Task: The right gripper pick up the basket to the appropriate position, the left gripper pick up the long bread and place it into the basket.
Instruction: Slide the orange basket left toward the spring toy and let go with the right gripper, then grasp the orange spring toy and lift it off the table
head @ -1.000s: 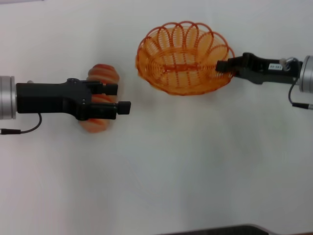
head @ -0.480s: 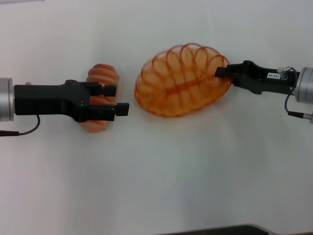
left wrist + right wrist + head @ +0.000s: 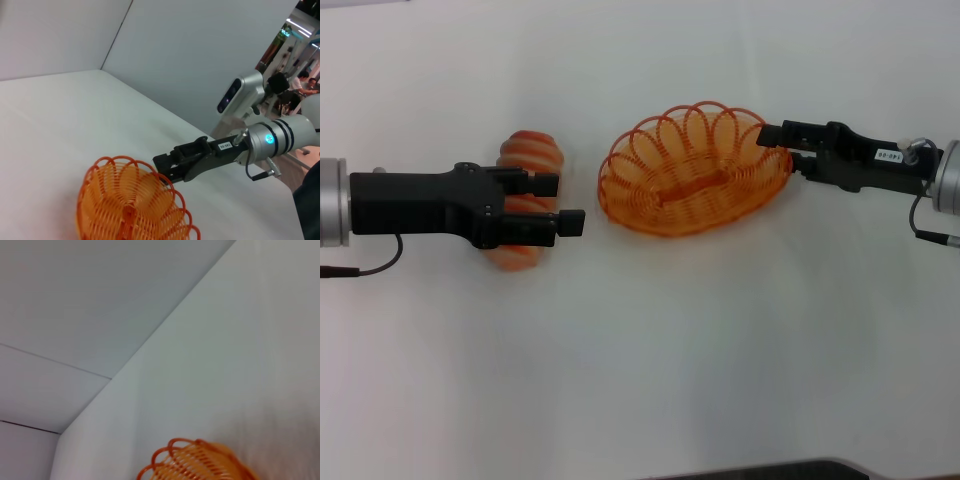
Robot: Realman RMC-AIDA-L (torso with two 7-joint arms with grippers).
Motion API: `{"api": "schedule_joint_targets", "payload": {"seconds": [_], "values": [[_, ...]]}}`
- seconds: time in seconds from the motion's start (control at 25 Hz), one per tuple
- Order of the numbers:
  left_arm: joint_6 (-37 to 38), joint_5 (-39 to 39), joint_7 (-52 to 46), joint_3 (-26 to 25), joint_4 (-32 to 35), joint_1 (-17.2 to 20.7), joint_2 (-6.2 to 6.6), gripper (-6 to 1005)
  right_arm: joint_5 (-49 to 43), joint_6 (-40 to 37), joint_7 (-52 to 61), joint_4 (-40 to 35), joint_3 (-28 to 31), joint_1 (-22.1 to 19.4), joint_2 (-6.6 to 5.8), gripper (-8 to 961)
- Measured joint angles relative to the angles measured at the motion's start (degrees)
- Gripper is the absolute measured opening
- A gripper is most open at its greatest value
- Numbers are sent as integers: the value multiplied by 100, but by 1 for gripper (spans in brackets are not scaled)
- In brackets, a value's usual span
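Observation:
The orange wire basket (image 3: 685,180) sits flat at the middle of the white table. My right gripper (image 3: 775,146) is opening at the basket's far right rim. The long bread (image 3: 528,150) lies on the table to the left, pale with orange-red stripes. My left gripper (image 3: 562,203) hovers over it, open, with its fingers across the loaf and hiding its middle. The left wrist view shows the basket (image 3: 131,202) with the right gripper (image 3: 164,166) at its rim. The right wrist view shows only a piece of the basket (image 3: 200,462).
The white table (image 3: 720,340) spreads wide in front of both arms. A dark edge (image 3: 790,468) shows at the near side. A white wall (image 3: 190,55) rises behind the table in the left wrist view.
The right gripper has swung the basket nearer to me and changed its tilt. The left gripper and the bread have stayed put.

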Motion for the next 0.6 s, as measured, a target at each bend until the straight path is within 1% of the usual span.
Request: {"api": "schedule_joint_targets", "payload": {"seconds": [0.12,0.24,0.36,0.44,0.6], "values": [[-3,0,-8,0,0,-4,0,823,26,-65,-29,-63,36,-91,0,629],[-6,0,-18,0,5,-14,0,823,184,-62,-222,-197,142,-244,-21,678],[-4,0,-23,-1,10,-27,7,822,606,-131,-607,-395,260,-404,-49,728],[-1,0,-24,-1,14,-32,8,822,1072,-382,-1068,-523,307,-518,-63,726],[-3,-4,-25,0,15,-32,9,823,2048,-1581,-2560,-607,354,-694,-121,722]]}}
